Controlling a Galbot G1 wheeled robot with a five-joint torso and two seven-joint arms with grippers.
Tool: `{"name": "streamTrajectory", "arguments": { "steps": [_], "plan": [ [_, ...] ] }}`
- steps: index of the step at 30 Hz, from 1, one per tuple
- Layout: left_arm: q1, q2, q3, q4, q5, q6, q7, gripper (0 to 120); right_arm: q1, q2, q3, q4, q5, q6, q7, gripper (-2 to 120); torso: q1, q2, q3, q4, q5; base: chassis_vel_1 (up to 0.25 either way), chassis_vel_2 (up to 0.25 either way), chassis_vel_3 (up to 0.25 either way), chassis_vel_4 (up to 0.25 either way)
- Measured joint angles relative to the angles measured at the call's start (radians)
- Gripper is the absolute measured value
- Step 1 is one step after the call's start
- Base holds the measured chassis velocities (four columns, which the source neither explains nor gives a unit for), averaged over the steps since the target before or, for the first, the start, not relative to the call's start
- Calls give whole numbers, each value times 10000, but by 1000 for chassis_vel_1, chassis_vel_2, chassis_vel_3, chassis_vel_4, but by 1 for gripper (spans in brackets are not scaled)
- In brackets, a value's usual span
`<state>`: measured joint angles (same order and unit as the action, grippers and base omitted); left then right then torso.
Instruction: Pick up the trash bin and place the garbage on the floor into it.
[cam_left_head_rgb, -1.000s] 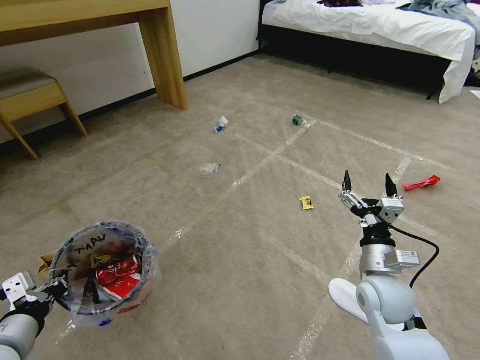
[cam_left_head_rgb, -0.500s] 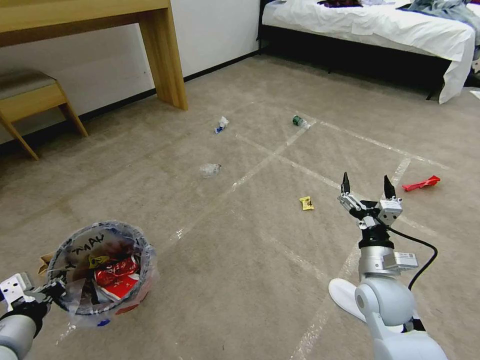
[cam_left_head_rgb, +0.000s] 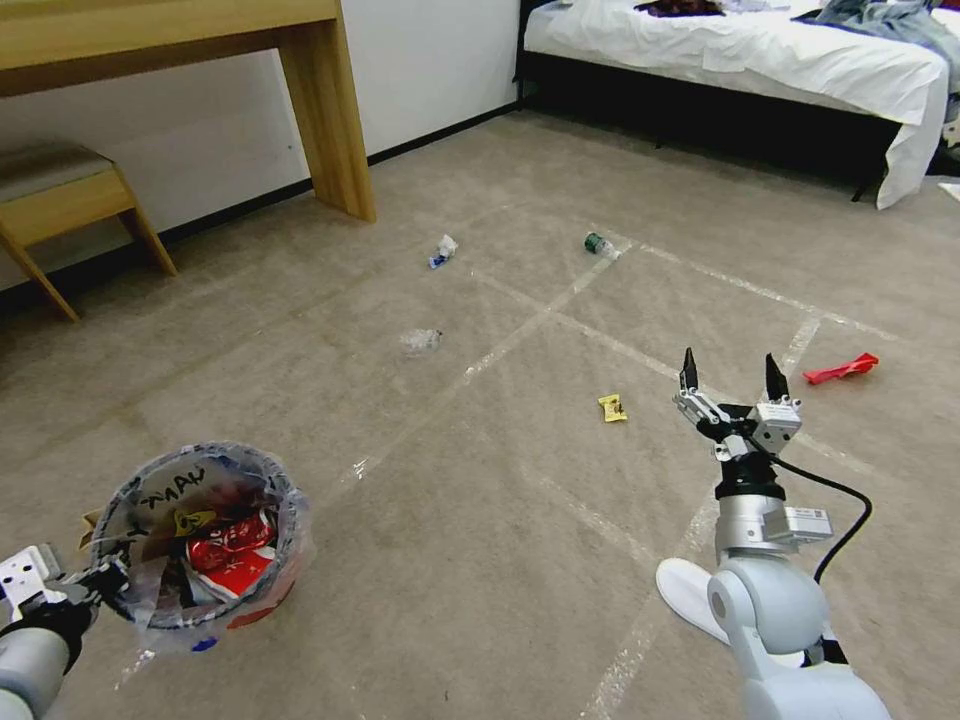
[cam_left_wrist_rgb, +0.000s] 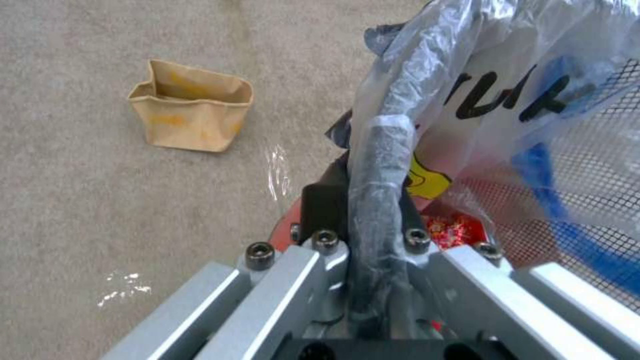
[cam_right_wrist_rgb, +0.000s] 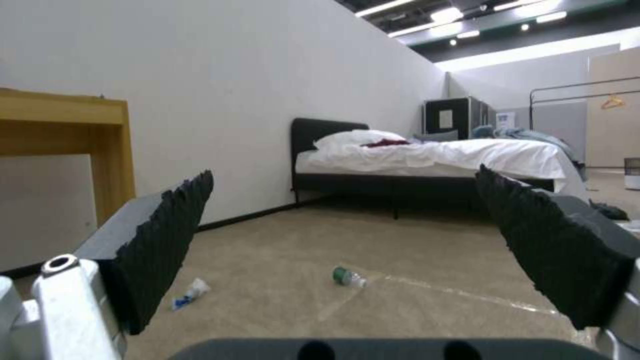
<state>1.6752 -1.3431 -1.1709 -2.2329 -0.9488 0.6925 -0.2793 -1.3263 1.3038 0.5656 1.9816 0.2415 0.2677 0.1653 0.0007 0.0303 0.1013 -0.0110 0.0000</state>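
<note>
We see the bin, small, round and made of mesh, lined with a crinkled clear bag that carries black writing at the rim; red wrappers and a yellow scrap lie inside it. Our left claw is clenched on the bin's rim, the bag-wrapped edge pinched between its fingers, as the left wrist view shows close up. A brown paper bag sits open on the floor just beyond that claw, beside the bin.

Our right claw is held above the floor, pointing forward, its jaws spread wide with nothing between them. Its black toothed pads frame the room ahead in the right wrist view.

A yellow wrapper lies just left of the right claw, near it. A red wrapper lies to that claw's right, a little further off. Well ahead of it is a green-capped bottle, on a tape line, and left of the bottle a white and blue scrap. A clump of clear plastic lies between the two claws, forward of both. A white slipper rests on the floor beside the right arm's base.
</note>
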Motion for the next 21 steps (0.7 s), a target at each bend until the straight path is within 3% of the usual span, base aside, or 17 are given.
{"name": "streamTrajectory", "arguments": {
  "steps": [21],
  "plan": [
    [81, -139, 62, 98, 433, -179, 328, 0, -12, -25, -80, -82, -99, 29, -3, 100, 9, 100, 97, 0, 0, 0, 0, 0, 0]
  ]
}}
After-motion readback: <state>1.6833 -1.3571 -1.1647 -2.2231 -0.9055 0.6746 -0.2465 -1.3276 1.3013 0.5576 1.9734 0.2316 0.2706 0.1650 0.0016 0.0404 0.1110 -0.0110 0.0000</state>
